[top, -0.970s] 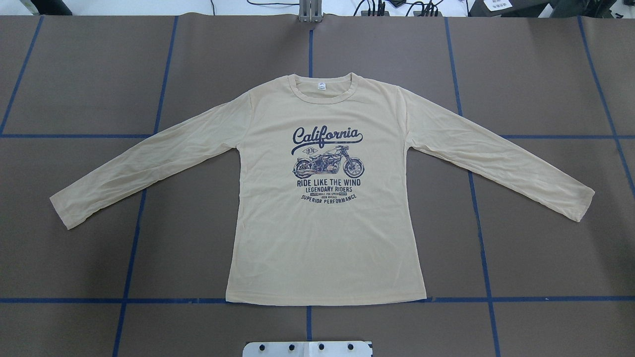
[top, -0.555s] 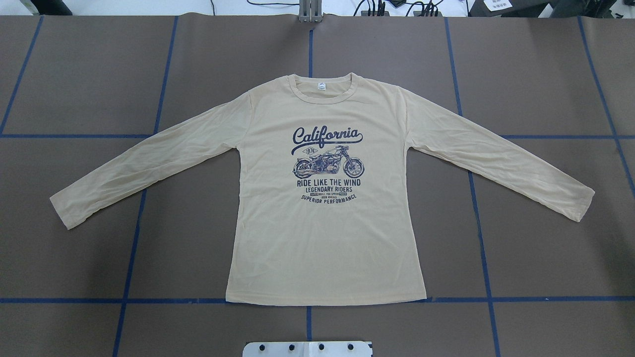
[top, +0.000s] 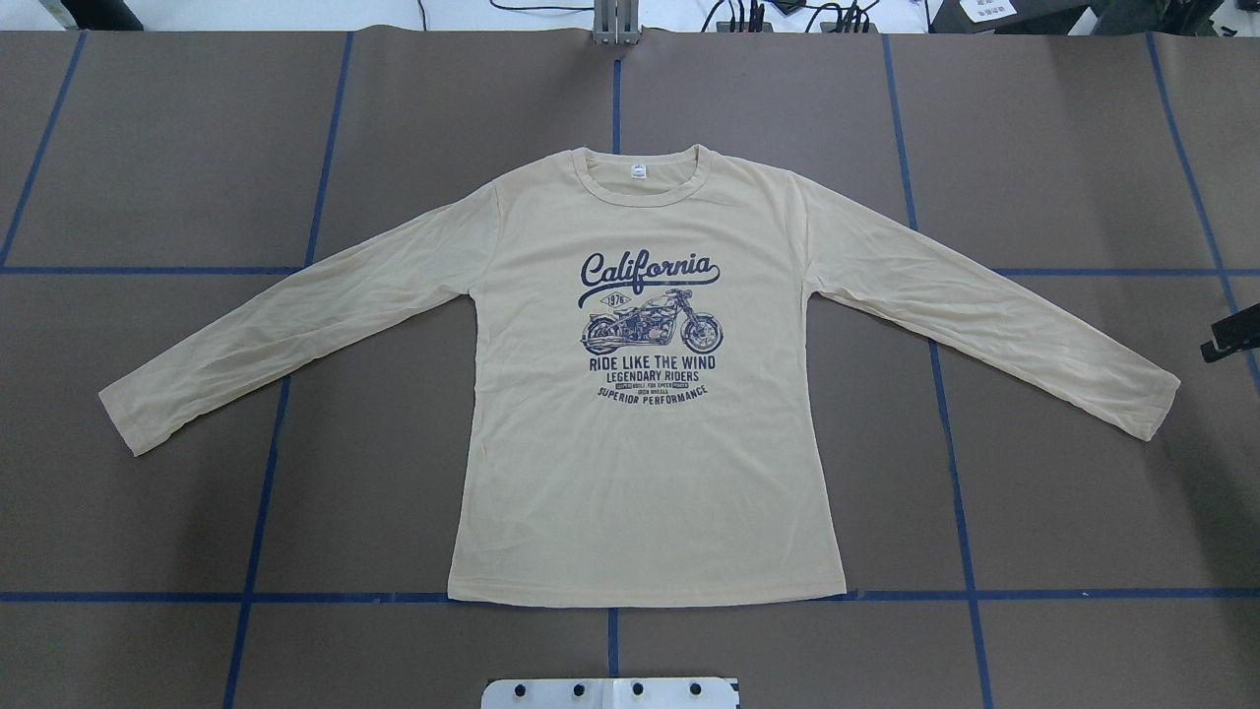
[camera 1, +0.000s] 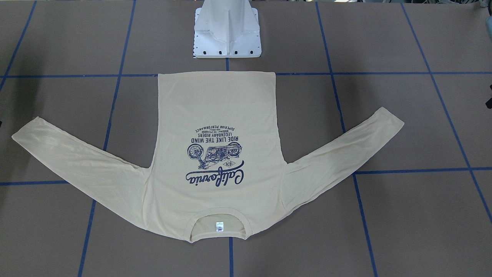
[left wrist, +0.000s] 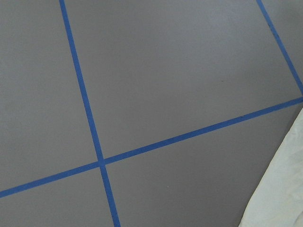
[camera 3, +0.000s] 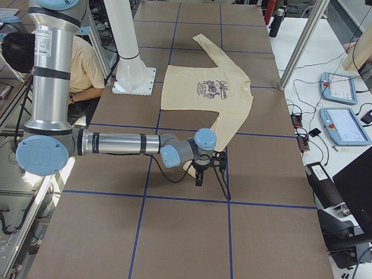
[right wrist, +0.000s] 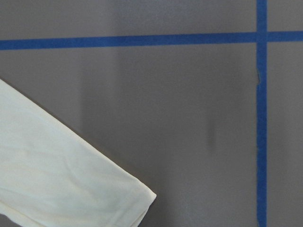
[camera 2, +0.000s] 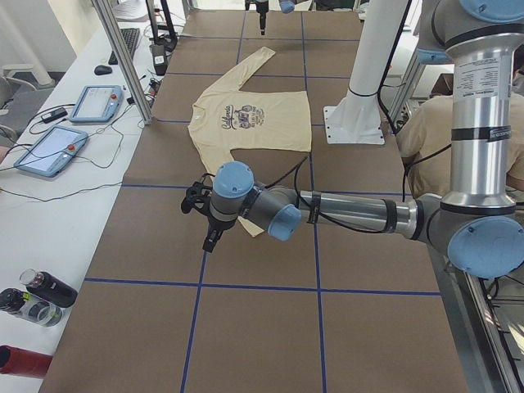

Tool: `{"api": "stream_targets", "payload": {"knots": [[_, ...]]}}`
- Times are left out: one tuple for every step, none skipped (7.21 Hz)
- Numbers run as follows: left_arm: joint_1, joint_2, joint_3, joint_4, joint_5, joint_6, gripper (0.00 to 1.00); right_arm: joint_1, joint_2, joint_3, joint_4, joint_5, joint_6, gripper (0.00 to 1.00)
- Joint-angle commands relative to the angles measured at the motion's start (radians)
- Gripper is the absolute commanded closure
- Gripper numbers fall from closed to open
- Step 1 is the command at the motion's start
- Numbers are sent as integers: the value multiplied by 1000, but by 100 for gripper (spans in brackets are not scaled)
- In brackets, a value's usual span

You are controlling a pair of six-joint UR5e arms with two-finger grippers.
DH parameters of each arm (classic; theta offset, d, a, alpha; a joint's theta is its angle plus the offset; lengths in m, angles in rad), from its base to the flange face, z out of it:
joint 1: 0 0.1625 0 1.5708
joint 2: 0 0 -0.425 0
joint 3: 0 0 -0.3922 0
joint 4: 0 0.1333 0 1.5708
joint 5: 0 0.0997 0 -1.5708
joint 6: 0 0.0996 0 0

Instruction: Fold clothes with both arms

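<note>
The cream-yellow long-sleeved shirt [top: 640,473] lies flat on the brown table, print up, collar at the far side and both sleeves spread out. My right gripper [top: 1230,340] shows as a black piece at the overhead view's right edge, just beyond the right cuff [top: 1152,399]. In the exterior right view the right gripper [camera 3: 199,177] points down beside that cuff. My left gripper [camera 2: 210,241] hangs well above the table beside the left cuff [top: 128,414]. Each wrist view shows only a cuff, the left cuff [left wrist: 284,189] and the right cuff [right wrist: 61,179], and no fingers. I cannot tell whether either gripper is open or shut.
The white pedestal base [camera 1: 226,34] stands just on the near side of the shirt's hem. Blue tape lines cross the table. Touch tablets [camera 2: 49,147] and bottles [camera 2: 41,295] sit on the white bench along the far side. A seated person [camera 3: 81,64] is behind the robot.
A black part of the right gripper has come into the overhead view at its right edge. The shirt has not moved.
</note>
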Motion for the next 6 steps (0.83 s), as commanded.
{"api": "stream_targets", "payload": {"knots": [[0,0,3,-12,0,-7,0,-71,-1,-57,128,-58,128,10],[0,0,0,-12,0,-7,0,-74,0,-66,137,-56,151,11],[0,0,-3,-12,0,-8,0,-82,2,-89,143,-56,154,11],[0,2,-1,-12,0,-7,0,-85,0,-90,157,-56,154,11],[0,2,-4,-12,0,-8,0,-97,9,-90,160,-55,203,16],[0,2,-3,-12,0,-7,0,-108,14,-90,162,-55,240,16]]}}
